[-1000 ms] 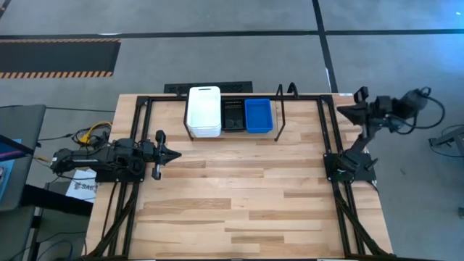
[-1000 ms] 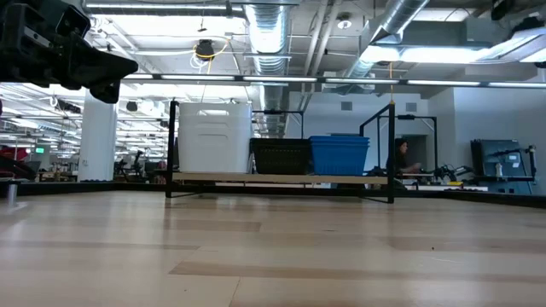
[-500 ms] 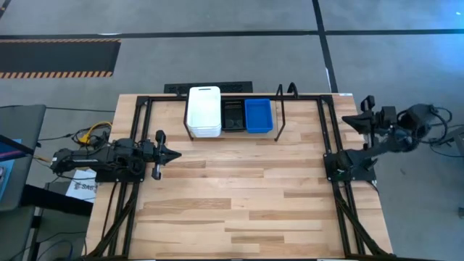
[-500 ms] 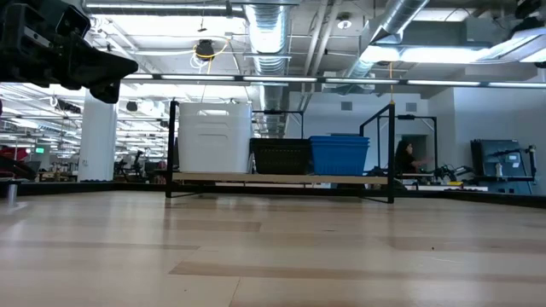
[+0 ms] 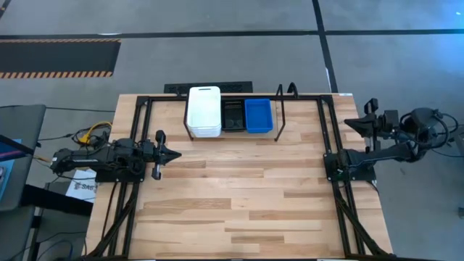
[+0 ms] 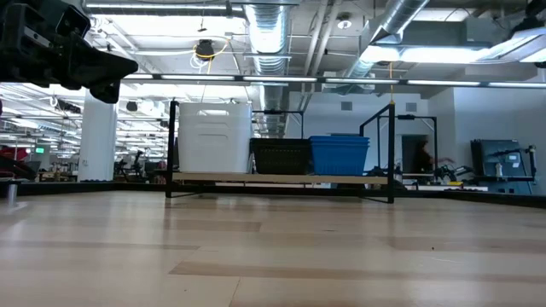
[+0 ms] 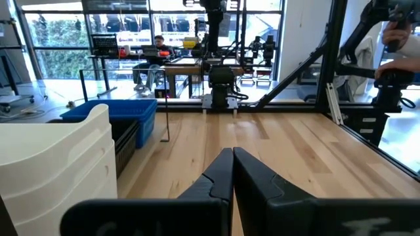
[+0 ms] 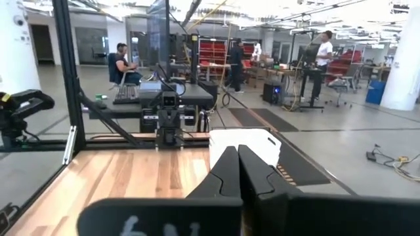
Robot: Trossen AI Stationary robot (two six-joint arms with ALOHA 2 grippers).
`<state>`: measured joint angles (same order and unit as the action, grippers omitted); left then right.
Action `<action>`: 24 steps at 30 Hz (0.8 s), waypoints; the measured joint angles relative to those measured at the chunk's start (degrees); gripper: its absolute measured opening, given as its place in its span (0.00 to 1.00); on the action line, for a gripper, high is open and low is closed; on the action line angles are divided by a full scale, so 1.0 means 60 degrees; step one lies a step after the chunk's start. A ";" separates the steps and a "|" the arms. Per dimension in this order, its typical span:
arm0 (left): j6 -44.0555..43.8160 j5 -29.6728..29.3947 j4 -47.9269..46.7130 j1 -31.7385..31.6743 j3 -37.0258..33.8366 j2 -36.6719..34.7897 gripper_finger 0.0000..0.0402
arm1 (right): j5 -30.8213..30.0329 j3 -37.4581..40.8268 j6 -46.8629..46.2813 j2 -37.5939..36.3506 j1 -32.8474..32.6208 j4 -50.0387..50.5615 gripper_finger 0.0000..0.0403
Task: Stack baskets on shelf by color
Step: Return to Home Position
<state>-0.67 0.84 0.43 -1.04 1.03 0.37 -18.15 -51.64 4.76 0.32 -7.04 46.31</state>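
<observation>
**High view:** black thin-tube metal shelf (image 5: 278, 119) sits at the far edge of the light wood-plank desk (image 5: 239, 196), approx. centre. On it are 3 groups side by side, touching. White baskets (shallow, plastic, rounded corners) (image 5: 204, 111) are at the left, black baskets (smaller, slotted) (image 5: 233, 116) in the middle, blue baskets (rect., plastic) (image 5: 258, 116) at the right. Left hand (image 5: 174, 153) is over the desk's left side, pointing inward, well apart from the shelf. Right hand (image 5: 351, 123) is out past the desk's right edge near the far corner, pointing toward the desk.

**Low view:** shelf (image 6: 392, 153) stands across the far end of the desk (image 6: 273, 247). White baskets (image 6: 213, 136) are the tallest pile. Black baskets (image 6: 280, 156) and blue baskets (image 6: 339, 153) are lower, blue a bit higher than black. Part of the left arm (image 6: 72, 51) hangs top-left, clear of everything. A blurred person (image 6: 422, 158) is in the room behind.

**Left wrist view:** left hand (image 7: 232, 154) has its fingers pressed together, nothing between them. White baskets (image 7: 59, 164) are nearest the camera, w/ black baskets (image 7: 126, 139) and blue baskets (image 7: 121, 110) beyond. People are seated in the background (image 7: 157, 46).

**Right wrist view:** right hand (image 8: 237, 152) also has its fingers pressed together and empty. Top of the white baskets (image 8: 246, 139) shows behind the fingertips, w/ the desk (image 8: 118, 183) alongside. Room behind has one seated person (image 8: 121, 62), others standing (image 8: 321, 49).
</observation>
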 joint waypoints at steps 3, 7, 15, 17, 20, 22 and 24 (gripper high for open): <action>0.0000 0.0000 0.0000 0.0000 0.0001 -0.0002 0.00 | -0.0008 0.0000 0.0207 0.0000 0.0111 0.0003 0.00; 0.0000 0.0000 0.0000 -0.0001 0.0001 0.0001 0.00 | 0.0406 0.0000 0.0305 0.0000 0.0366 0.0053 0.00; 0.0000 0.0000 0.0000 -0.0003 -0.0001 -0.0002 0.00 | 0.2891 0.0000 0.0042 -0.0001 0.0417 0.0545 0.00; 0.0000 0.0000 -0.0002 0.0000 -0.0001 0.0001 0.00 | 0.3371 0.0000 -0.0045 0.0000 0.0464 0.0564 0.00; 0.0000 0.0000 0.0000 0.0000 -0.0002 -0.0002 0.00 | 0.4115 0.0000 -0.0049 -0.0004 0.0581 0.0564 0.00; 0.0000 0.0000 0.0000 0.0000 0.0001 0.0000 0.00 | 0.4496 0.0043 -0.0042 -0.0004 0.0676 0.0522 0.00; 0.0000 0.0000 0.0000 -0.0003 -0.0002 0.0001 0.00 | 0.4665 0.0119 -0.0003 -0.0004 0.0792 0.0538 0.00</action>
<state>-0.67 0.84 0.43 -1.06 1.02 0.38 9.84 -50.93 4.74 0.30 -2.29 49.54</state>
